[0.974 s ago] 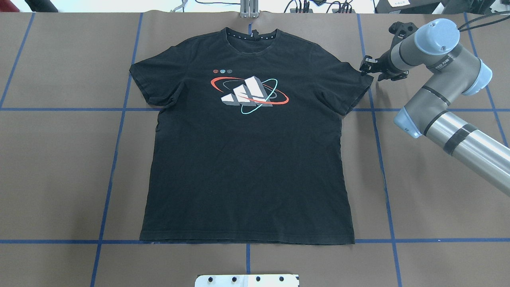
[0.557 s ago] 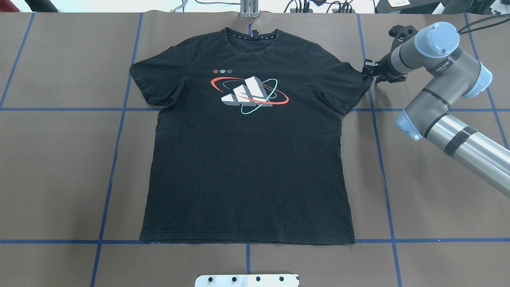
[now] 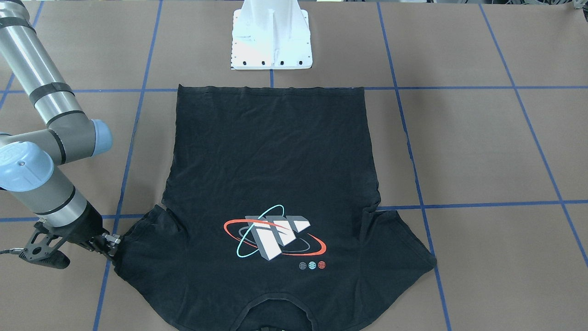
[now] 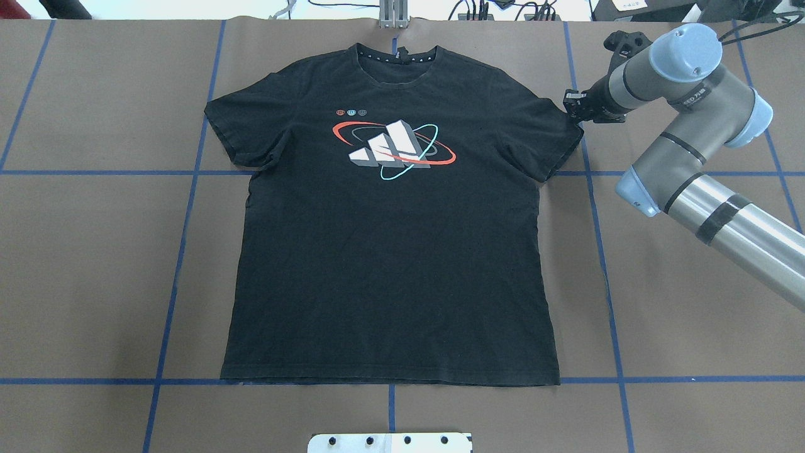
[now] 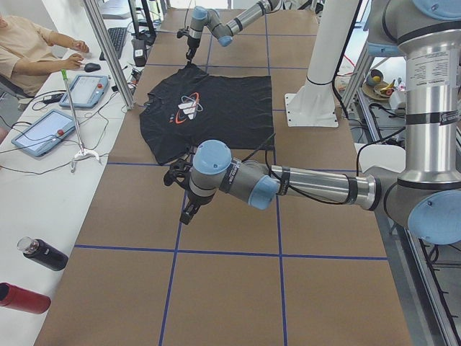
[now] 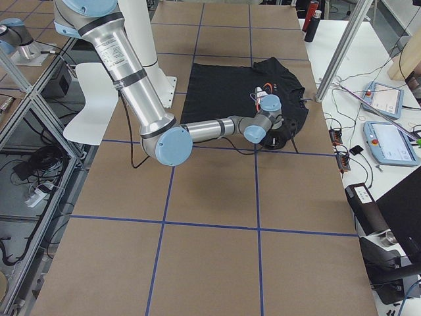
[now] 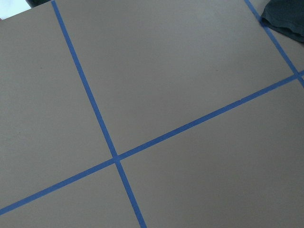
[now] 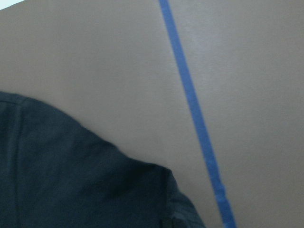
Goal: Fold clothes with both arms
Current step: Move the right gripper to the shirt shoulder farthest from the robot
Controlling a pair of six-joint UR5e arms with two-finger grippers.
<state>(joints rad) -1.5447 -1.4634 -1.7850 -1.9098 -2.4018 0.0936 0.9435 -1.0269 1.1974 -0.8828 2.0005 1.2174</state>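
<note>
The black T-shirt (image 4: 390,264) lies flat on the brown table with its logo (image 4: 393,150) facing up, collar at the far edge and hem toward the robot. My right gripper (image 4: 572,108) sits low at the outer edge of the shirt's right sleeve (image 4: 553,135), fingers shut and pinching the cloth edge (image 3: 114,244). The right wrist view shows the sleeve (image 8: 71,180) close up, with no fingers. My left gripper (image 5: 186,210) shows only in the exterior left view, hovering over bare table beyond the shirt's left side; whether it is open or shut I cannot tell.
The white pedestal base (image 3: 271,37) stands just behind the hem. Blue tape lines (image 4: 182,239) grid the table. Along the far side are aluminium posts (image 5: 108,50), tablets (image 5: 83,90), a seated person (image 5: 32,43) and two bottles (image 5: 43,254).
My right gripper has shifted a little left and toward the far edge, from just off the sleeve's corner to pinching its outer edge. The shirt has not moved, except for its right sleeve's corner, which has shifted slightly inward.
</note>
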